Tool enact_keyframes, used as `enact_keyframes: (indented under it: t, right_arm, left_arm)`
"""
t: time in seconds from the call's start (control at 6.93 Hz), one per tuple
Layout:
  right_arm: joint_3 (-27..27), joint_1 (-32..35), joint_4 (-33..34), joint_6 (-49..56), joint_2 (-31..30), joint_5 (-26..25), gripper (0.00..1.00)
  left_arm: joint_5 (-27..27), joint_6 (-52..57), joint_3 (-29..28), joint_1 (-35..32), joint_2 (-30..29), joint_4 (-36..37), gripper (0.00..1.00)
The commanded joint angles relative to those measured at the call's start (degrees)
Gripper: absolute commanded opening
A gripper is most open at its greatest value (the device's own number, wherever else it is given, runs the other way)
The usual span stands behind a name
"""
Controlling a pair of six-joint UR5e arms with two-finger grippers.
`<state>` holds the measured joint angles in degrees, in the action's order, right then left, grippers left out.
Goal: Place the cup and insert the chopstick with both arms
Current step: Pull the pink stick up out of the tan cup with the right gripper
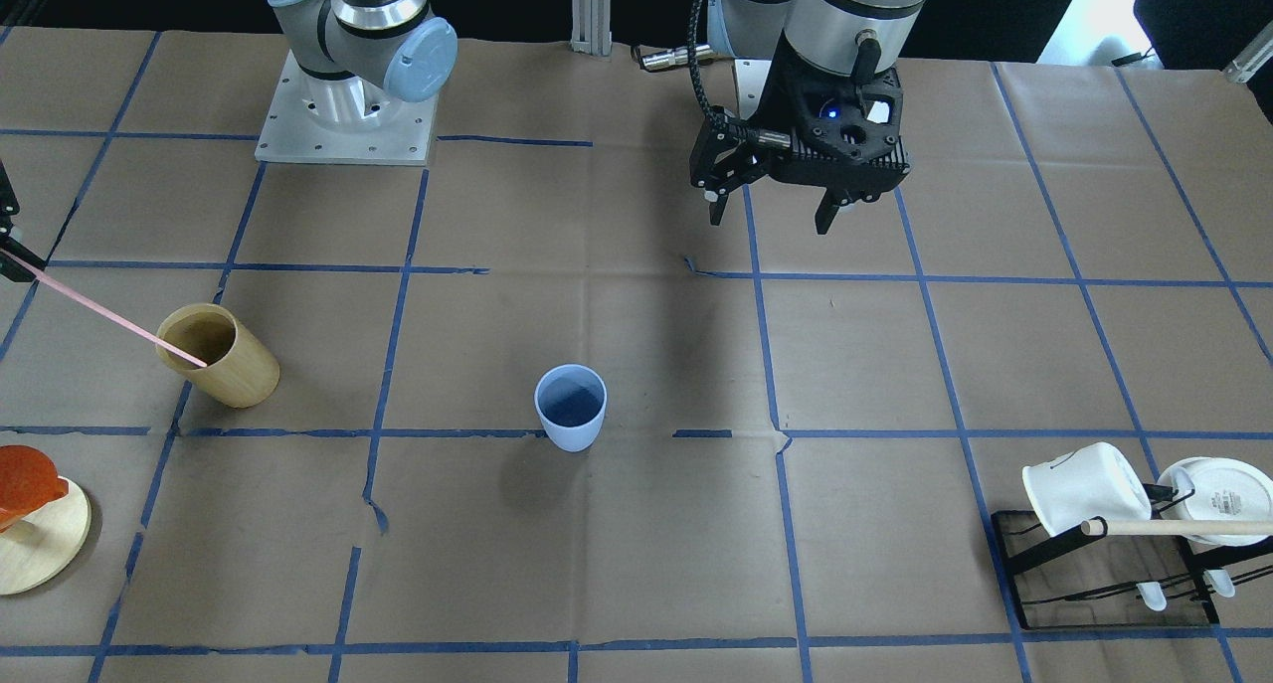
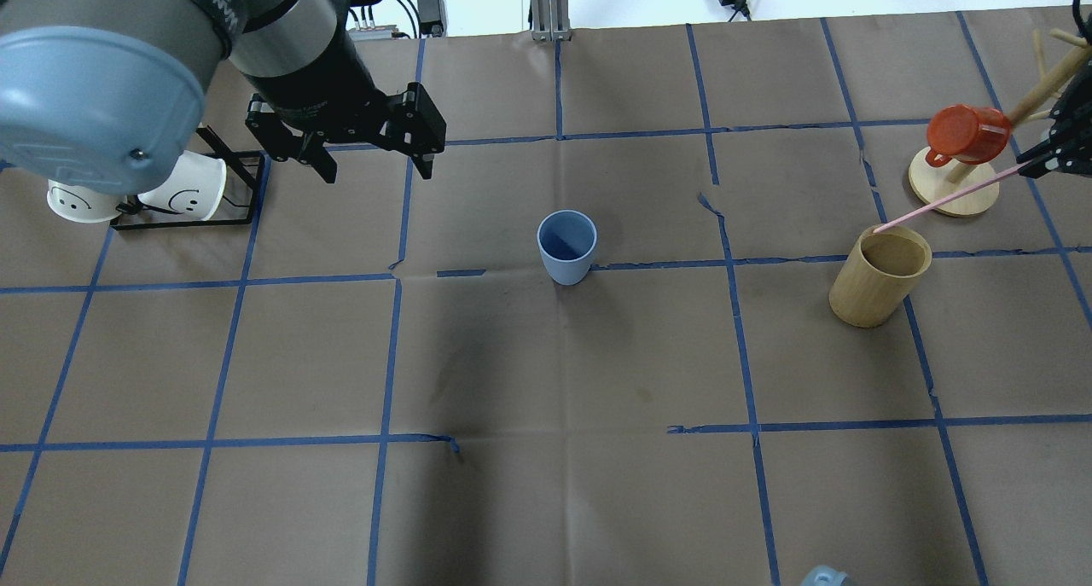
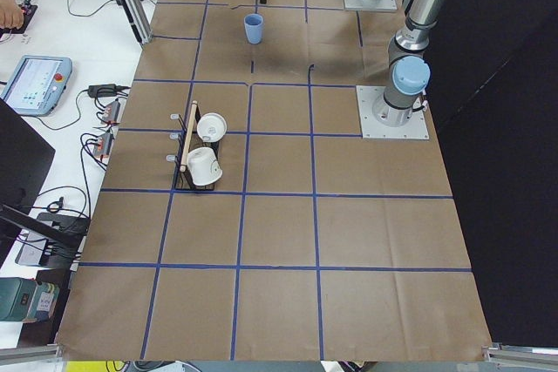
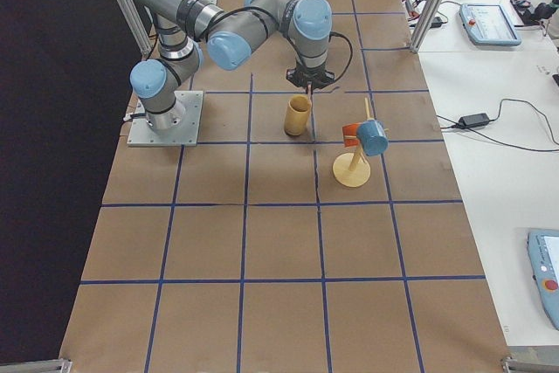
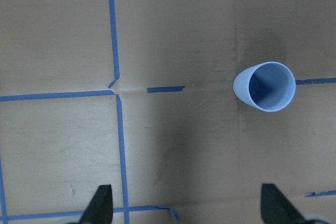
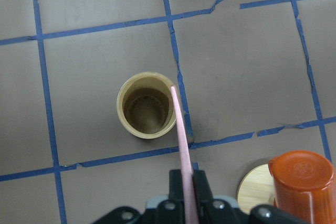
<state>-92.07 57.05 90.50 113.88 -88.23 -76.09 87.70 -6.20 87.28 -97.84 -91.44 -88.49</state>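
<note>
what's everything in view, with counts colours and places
blue cup: 1, light blue, upright near mid-table
holder: 1, tan wood cylinder, right arm's side
chopstick: 1, pink, tip at the holder's rim
mug stand: 1, pale wood, past the holder
red cup: 1, orange-red, on the mug stand
blue mug: 1, blue, on the mug stand too
white cups: 2, white, on the rack
rack: 1, black, left arm's side
table: 1, brown paper, blue tape grid
left gripper: 1, black, open, empty, above the table
right gripper: 1, black, shut on the chopstick
</note>
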Motion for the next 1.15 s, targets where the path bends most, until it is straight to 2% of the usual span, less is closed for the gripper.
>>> enact_keyframes:
  t: [0.0, 0.29, 0.72, 1.01]
  right_arm:
    - [4.69, 4.54, -3.31, -7.75, -1.42, -0.54, 0.02]
    - [5.41, 9.28, -3.32, -16.7, -3.87, -0.9, 0.02]
    - [5.68, 20.18, -2.09, -40.77, -5.29, -2.73, 0.02]
    - [4.28, 31.66, 6.48, -56.75, -2.84, -2.75, 0.02]
  left_arm:
    - [1.33, -0.22, -2.98, 0.37, 0.64, -7.7, 1.0]
    - [1.42, -0.22, -3.96, 0.98, 0.2, -8.36, 1.0]
    - [1.07, -0.22, -3.17, 1.51, 1.0, -8.54, 1.0]
    - [1.16, -0.22, -3.26, 1.51, 1.17, -8.62, 1.0]
